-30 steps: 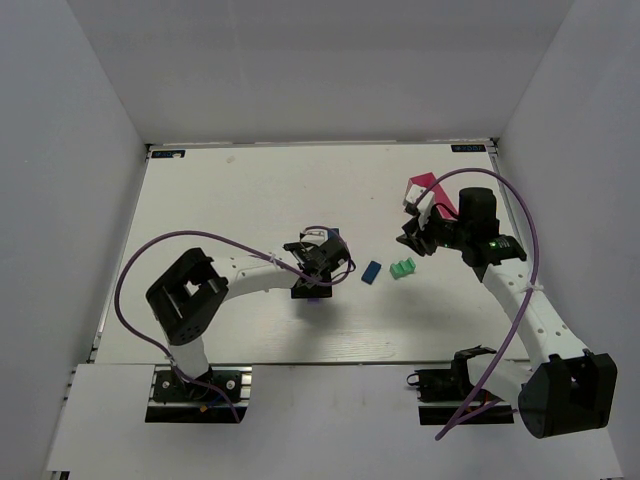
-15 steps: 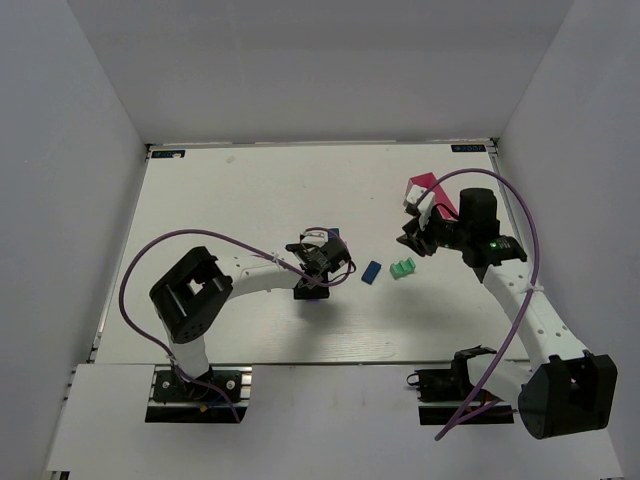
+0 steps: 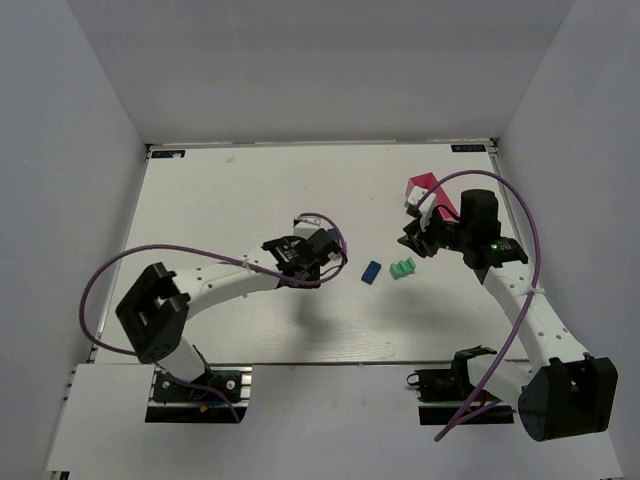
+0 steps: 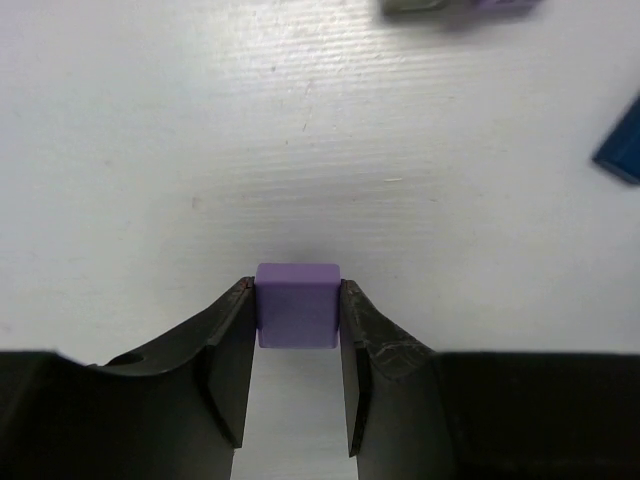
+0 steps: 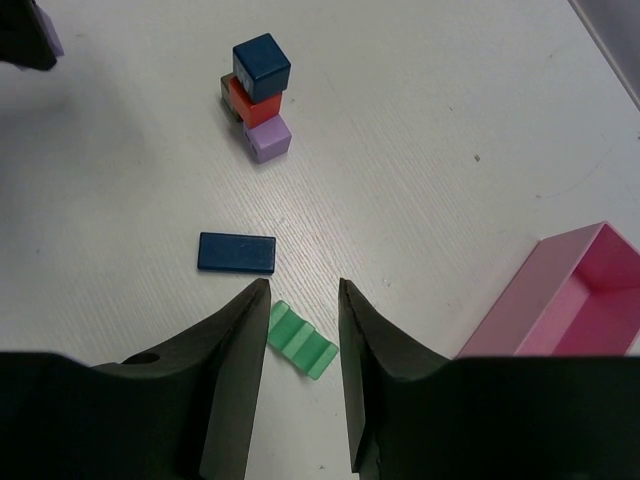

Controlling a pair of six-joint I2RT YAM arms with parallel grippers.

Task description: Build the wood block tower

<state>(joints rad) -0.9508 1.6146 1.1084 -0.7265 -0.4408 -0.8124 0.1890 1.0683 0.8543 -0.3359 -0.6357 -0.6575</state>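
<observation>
Bare desk [image 5: 430, 120] lies open around most of the tower [image 5: 258, 95] — only the left fingers [image 4: 225, 370], clamped on a lilac block [image 4: 297, 303], hang near one side. A flat blue block [image 5: 236, 252] and a green block [image 5: 302, 340] lie between it and the parted right fingers [image 5: 230, 380] — a pink tray [image 5: 560, 300] bounds their right.

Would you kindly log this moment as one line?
left hand: shut on lilac wooden cube | right hand: open, empty | coloured wood-block tower: standing
</observation>
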